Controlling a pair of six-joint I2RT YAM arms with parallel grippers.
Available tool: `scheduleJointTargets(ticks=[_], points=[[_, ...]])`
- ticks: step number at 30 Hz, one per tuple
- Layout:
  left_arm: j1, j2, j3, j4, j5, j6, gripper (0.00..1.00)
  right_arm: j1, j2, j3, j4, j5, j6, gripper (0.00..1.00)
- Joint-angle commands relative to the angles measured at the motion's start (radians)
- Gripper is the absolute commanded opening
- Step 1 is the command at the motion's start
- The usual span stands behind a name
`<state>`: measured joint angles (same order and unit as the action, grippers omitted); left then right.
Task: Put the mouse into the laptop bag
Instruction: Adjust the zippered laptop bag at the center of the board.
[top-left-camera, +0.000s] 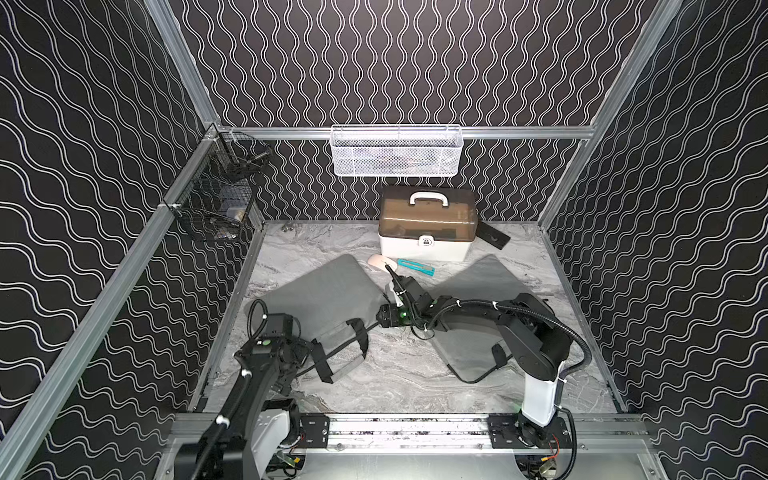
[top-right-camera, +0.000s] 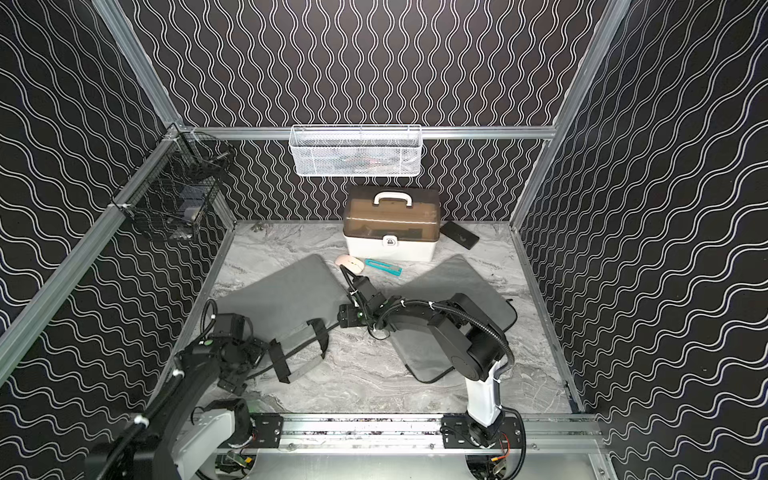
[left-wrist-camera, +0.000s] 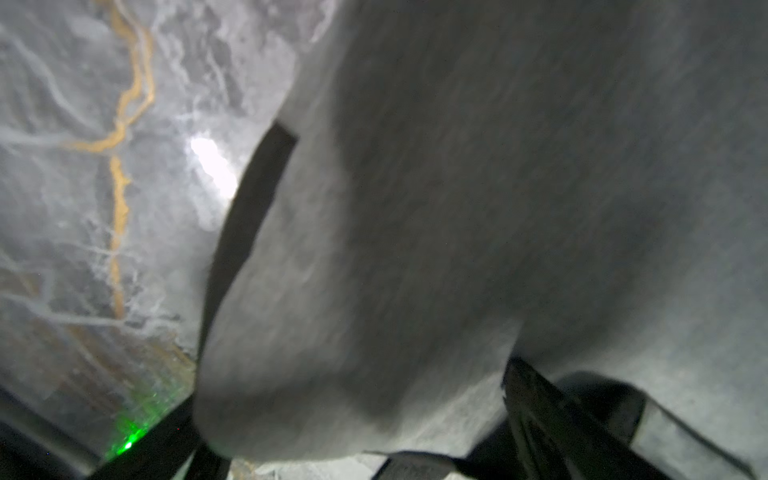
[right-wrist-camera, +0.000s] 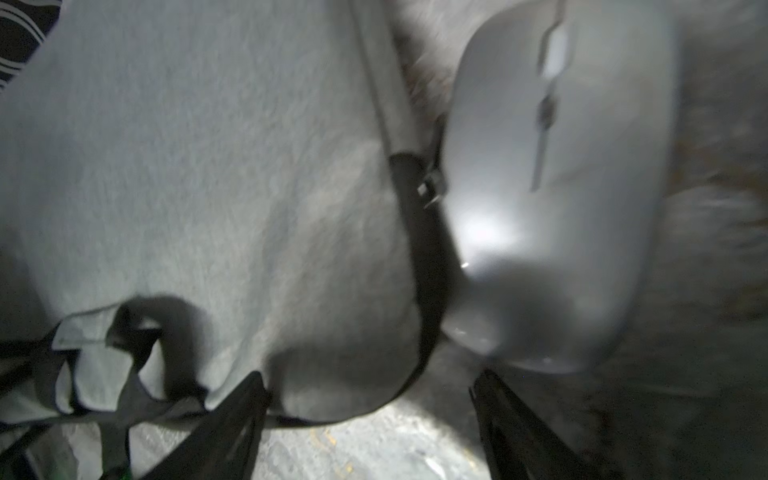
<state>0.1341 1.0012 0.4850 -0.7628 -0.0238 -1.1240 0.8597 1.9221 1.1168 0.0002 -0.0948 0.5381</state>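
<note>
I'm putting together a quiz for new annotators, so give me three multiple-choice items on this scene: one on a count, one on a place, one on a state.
1. How many grey laptop bags lie on the table?
A. one
B. three
C. two

2. Where is the mouse?
A. on the table beside the teal item, in front of the storage box
B. inside a laptop bag
C. on the storage box's lid

3. The right tool is:
A. shut on the mouse
B. open, short of the mouse
C. shut on a bag strap

Answers:
1. C: both top views show two bags, the second under the right arm.
2. A: the mouse lies on the marble next to the teal item.
3. B: in the right wrist view the jaws stand apart, with the mouse ahead of them.
</note>
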Motion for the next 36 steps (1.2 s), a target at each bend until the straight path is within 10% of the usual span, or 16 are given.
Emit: scheduleJointTargets(ticks=[1,13,18,36], points=[[0.003,0.093,0.064,0.094,-0.108,0.042,0.99,0.049,0.01,-0.002,0.018,-0.029,0.021,0.8],[0.032,0.34,0.233,0.115,-0.283,0.081,0.99,0.216,-0.04,-0.079,0.064,0.021,0.063,0.76],[0.103,0.372,0.248,0.134,-0.364,0.056,0.96,0.139,-0.176,-0.158,0.044,0.126,0.057,0.91],[0.165,0.029,0.146,0.031,0.037,0.171,0.99,-0.037,0.084,0.13,0.002,-0.029,0.039,0.75]])
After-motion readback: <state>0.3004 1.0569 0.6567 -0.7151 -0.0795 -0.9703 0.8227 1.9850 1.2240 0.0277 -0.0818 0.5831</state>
